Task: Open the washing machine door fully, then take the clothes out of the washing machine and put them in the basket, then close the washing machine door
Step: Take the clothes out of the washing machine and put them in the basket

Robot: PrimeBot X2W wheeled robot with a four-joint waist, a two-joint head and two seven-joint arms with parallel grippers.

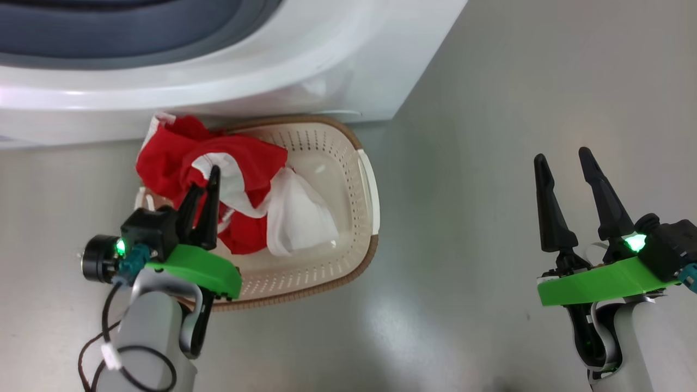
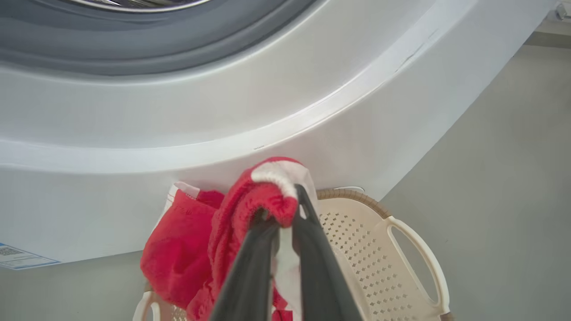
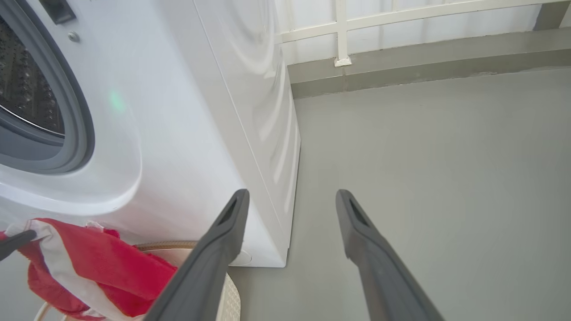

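Your left end effector (image 1: pixel 204 179), two long dark fingers on a green mount, is clamped on a fold of the soft bright red clothes (image 1: pixel 239 158) with white panels and trim. It holds them over the small cream plastic basket (image 1: pixel 348 163) with perforated sides and a brown woven-look rim.

In the left wrist view the fingertips (image 2: pixel 299 200) pinch a red bunch edged in white, held up in front of the big white front-loading washing machine (image 1: pixel 218 71).

In the head view the clothes are heaped over the left half of the basket. Red fabric spills past the rim on the side toward the machine, and a white panel lies down inside the basket.

The basket stands on the smooth grey floor (image 1: pixel 517 81) just beside the machine's base, near its right front corner. One white side handle (image 2: pixel 424 254) is turned toward the open floor.

Above the basket you see the grey rubber gasket (image 1: pixel 136 32). In the right wrist view the steel perforated drum (image 3: pixel 22 89) shows through the machine's mouth.

Your right end effector (image 1: pixel 562 155) hangs well apart to the right over the floor, its fingers spread wide and gripping nothing.
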